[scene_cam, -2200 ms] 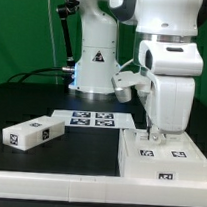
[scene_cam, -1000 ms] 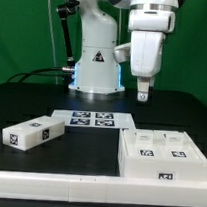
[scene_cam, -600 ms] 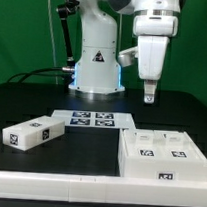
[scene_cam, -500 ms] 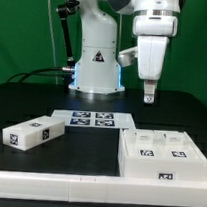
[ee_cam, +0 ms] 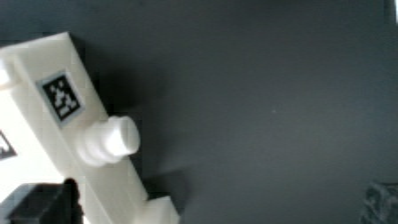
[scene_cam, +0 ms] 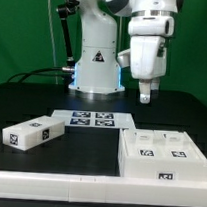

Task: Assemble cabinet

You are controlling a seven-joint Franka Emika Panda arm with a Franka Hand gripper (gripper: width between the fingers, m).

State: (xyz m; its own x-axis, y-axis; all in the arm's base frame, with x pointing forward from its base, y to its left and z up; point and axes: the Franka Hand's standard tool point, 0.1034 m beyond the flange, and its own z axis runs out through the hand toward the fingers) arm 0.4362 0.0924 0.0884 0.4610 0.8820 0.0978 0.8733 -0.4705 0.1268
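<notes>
Whereas the gripper (scene_cam: 144, 92) stood low against the top of the large cabinet block (scene_cam: 163, 161) some two seconds ago, it now hangs high above the table (scene_cam: 32, 97), clear of every part. Over the last second it has drifted only slightly sideways, and its wrist now shows a small tilt. No cabinet part has changed place in that time.

Gripper: the jaws stand fully apart. In the wrist view one dark finger (ee_cam: 45, 200) shows at one edge and the other at the opposite edge, with a white panel and bare dark table between them. It holds nothing and touches nothing.

Cabinet: the large cabinet block lies at the front on the exterior view's right, tags facing up. A small cabinet block (scene_cam: 34, 132) lies well apart from it on the exterior view's left. The marker board (scene_cam: 92, 118) lies flat between them, farther back. The wrist view shows a white panel (ee_cam: 54, 90) with one tag and a round knob (ee_cam: 111, 138), below the hand; which part it belongs to cannot be told.
</notes>
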